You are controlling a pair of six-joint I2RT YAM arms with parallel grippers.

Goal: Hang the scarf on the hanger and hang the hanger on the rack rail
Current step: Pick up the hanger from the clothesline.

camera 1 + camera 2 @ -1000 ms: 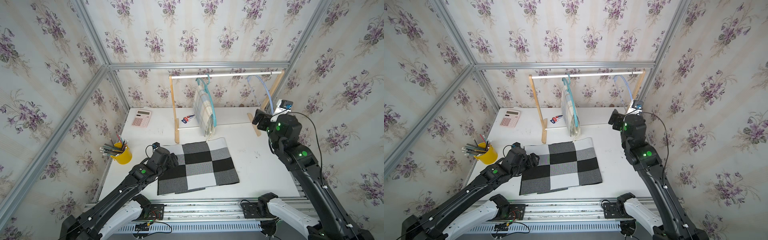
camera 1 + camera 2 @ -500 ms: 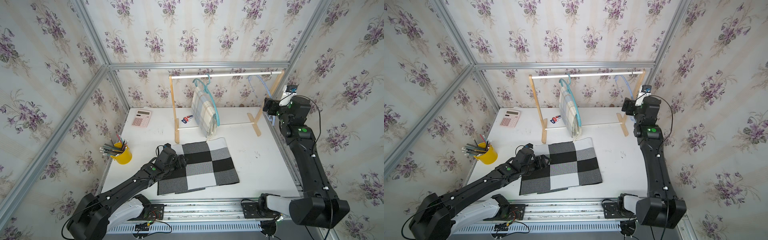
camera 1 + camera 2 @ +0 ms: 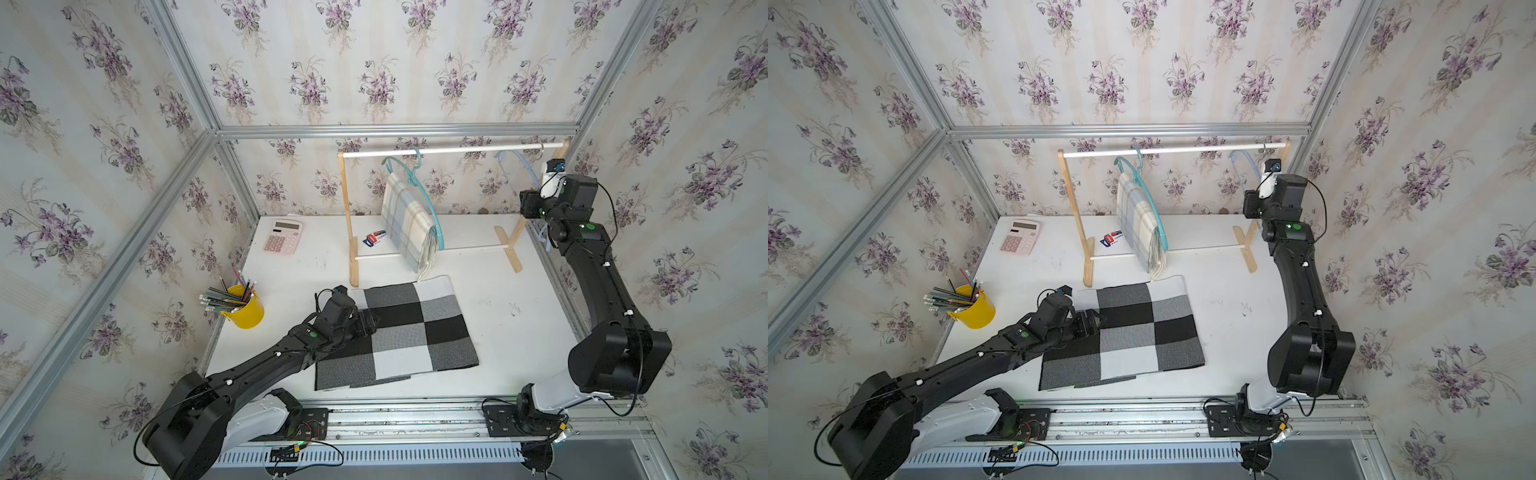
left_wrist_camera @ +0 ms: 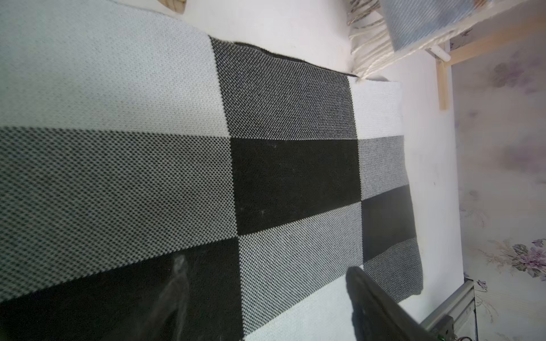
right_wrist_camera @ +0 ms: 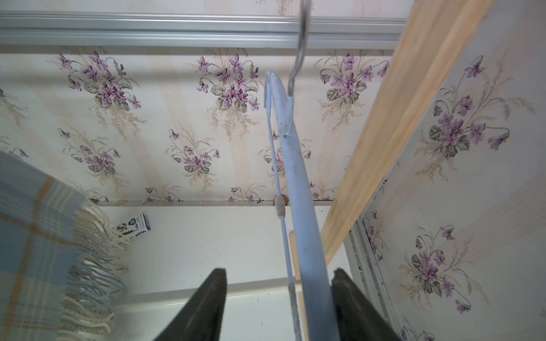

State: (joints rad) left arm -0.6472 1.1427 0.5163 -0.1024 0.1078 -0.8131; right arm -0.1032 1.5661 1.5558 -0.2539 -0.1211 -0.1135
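Right wrist view: the pale blue hanger [image 5: 295, 177] hangs by its wire hook from the rack's white rail [image 3: 449, 149], close to the wooden end post [image 5: 399, 118]. Its sloping shoulder passes between the right arm's jaws. These stand partly spread around it. One finger [image 5: 348, 304] lies at or just beside the plastic and the other is clearly apart, so nothing is pinched yet. This placement probably prepares a grip that would steady the hanger or lift it off the rail.

Both top views show the right arm [image 3: 598, 282] rising steeply from its base at the table's [image 3: 498, 299] front edge. Its wrist is held high at the rail's right end, near the side wall.

The task's checked scarf [image 3: 415, 332] lies folded and flat on the table in front of the rack. Its far edge is just beside the fringe of a plaid scarf [image 3: 405, 216], which is draped over a teal hanger [image 3: 434, 220] and appears to model the intended result.

The left arm [image 3: 291, 353] stretches low across the table's near left, with its wrist over the checked scarf's left border. In the left wrist view its jaws are spread wide above the cloth. Whether the fingers [image 4: 372, 298] touch the weave cannot be told. The low pose suits a pinch at the folded edge.
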